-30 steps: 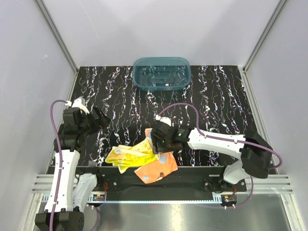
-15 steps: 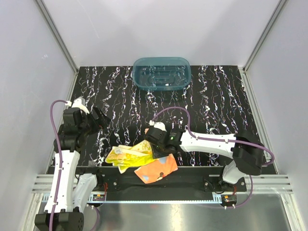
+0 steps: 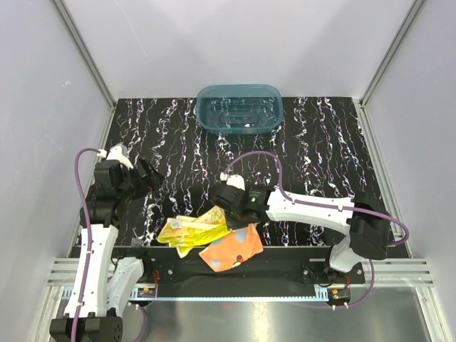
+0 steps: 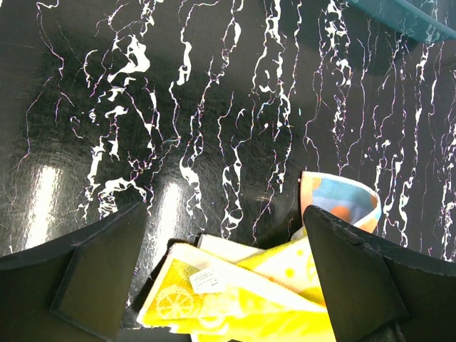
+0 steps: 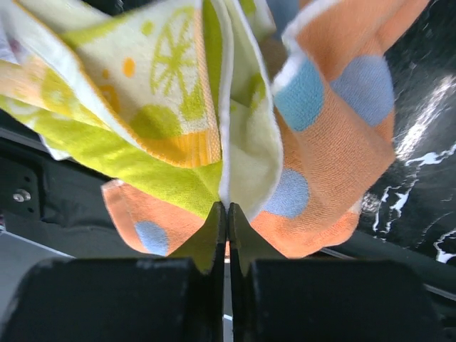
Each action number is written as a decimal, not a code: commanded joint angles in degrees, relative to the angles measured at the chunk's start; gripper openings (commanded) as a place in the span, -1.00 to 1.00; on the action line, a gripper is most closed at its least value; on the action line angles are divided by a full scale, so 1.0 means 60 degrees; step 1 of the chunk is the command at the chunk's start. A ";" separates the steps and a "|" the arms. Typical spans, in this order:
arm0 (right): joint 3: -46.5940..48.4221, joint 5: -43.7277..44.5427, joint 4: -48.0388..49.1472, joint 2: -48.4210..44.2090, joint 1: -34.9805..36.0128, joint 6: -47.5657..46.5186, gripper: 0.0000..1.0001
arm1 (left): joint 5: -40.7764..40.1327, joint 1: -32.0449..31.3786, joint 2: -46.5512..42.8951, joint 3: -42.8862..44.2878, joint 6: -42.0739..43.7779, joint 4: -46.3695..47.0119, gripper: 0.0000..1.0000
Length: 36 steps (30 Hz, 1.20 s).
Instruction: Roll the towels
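Tub point(image 3: 239, 87), teal, translucent: at 12 o'clock on the table point(image 3: 320, 157); contents not legible.
Yellow towel point(image 3: 191, 231): crumpled at 7 o'clock on the near edge, overlapping the orange towel point(image 3: 231, 251) at 6 o'clock.
Right gripper point(image 5: 227, 211): over both towels, fingers pressed flat together, apparently nipping a pale fold of the yellow towel.
Left gripper point(image 3: 151, 177): at 9 o'clock, fingers spread wide, holding nothing.
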 commanded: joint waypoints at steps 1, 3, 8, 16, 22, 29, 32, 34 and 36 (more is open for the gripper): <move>0.1732 0.1199 -0.1068 -0.0196 0.0113 -0.0696 -1.00 | -0.0227 -0.0055 -0.0141 0.0089 -0.0031 0.0226 0.98; 0.2482 0.1783 -0.1436 -0.0065 0.0084 -0.1063 -1.00 | -0.0242 -0.0084 -0.0185 0.0089 -0.0031 0.0211 0.98; 0.5310 0.3321 -0.2273 0.0200 -0.0354 -0.3010 -1.00 | -0.0301 -0.0128 -0.0171 0.0089 -0.0030 0.0197 0.98; 0.4161 0.2037 -0.0617 -0.1221 -0.3955 -0.4289 0.99 | -0.0388 -0.0187 -0.0141 0.0104 -0.0045 0.0168 0.98; 0.2942 0.2578 -0.1658 -0.0342 -0.5306 -0.3601 1.00 | -0.0432 -0.0201 0.0063 0.0089 -0.0045 0.0167 0.98; 0.1520 0.1307 -0.0560 -0.1192 -0.5277 -0.3395 0.99 | -0.0797 -0.0580 0.1248 0.0249 -0.0235 0.0357 0.94; 0.1314 0.1011 -0.0456 -0.1032 -0.5292 -0.3336 0.99 | -0.1514 -0.1967 0.2580 0.0615 -0.0396 0.0460 0.88; 0.1256 0.0996 -0.0457 -0.0958 -0.5292 -0.3336 1.00 | -0.1941 -0.2513 0.3766 0.1069 -0.0499 0.0519 0.80; 0.1197 0.0806 -0.0413 -0.0885 -0.5292 -0.3321 0.99 | -0.1985 -0.2969 0.4818 0.1478 -0.0704 0.0621 0.72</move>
